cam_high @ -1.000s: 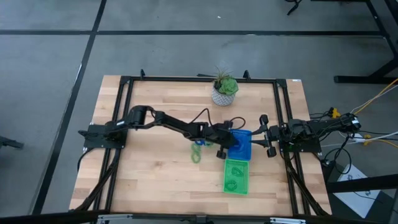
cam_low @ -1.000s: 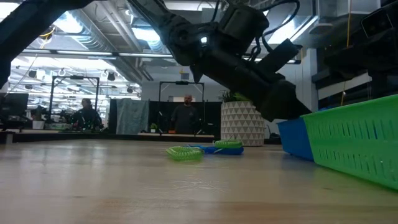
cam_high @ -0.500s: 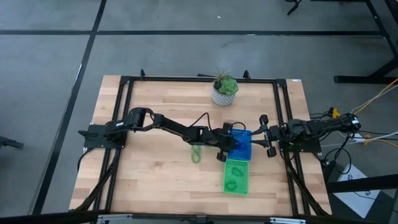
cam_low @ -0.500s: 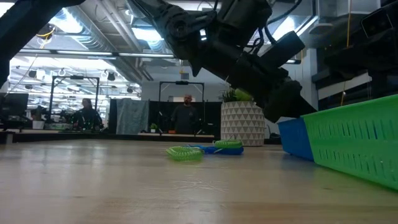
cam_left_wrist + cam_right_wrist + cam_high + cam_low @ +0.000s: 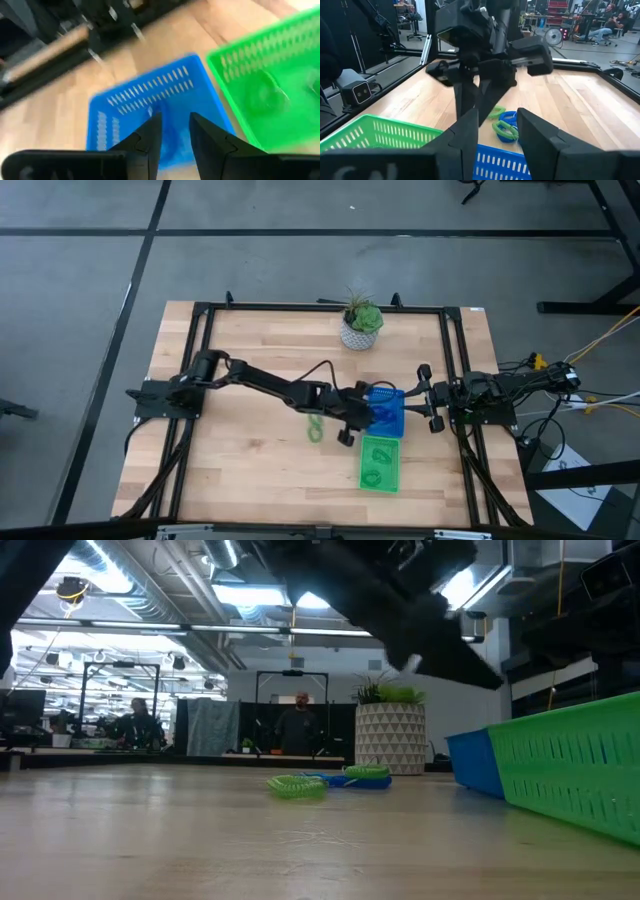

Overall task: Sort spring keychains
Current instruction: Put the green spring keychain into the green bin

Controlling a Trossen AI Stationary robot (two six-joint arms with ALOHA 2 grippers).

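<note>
Several loose spring keychains [image 5: 316,423], blue and light green, lie on the wooden table left of the trays; the low view shows them too [image 5: 297,785]. My left gripper [image 5: 175,132] hangs open over the blue tray [image 5: 388,412] and holds nothing. In the high view it is at the tray's left side [image 5: 362,416]. The green tray [image 5: 380,463] lies next to the blue one, on its near side, with green loops in it [image 5: 265,97]. My right gripper [image 5: 495,130] waits open at the table's right [image 5: 421,396], pointing toward the trays.
A potted plant [image 5: 360,325] in a white patterned pot stands at the table's far edge. A black frame [image 5: 200,360] runs round the tabletop. Bare wood lies to the left and near side of the keychains. People stand in the room beyond [image 5: 300,725].
My left gripper has risen from low at the blue tray to well above it, and has drawn a little toward the table's near edge. The keychains on the table and both trays have stayed where they were.
</note>
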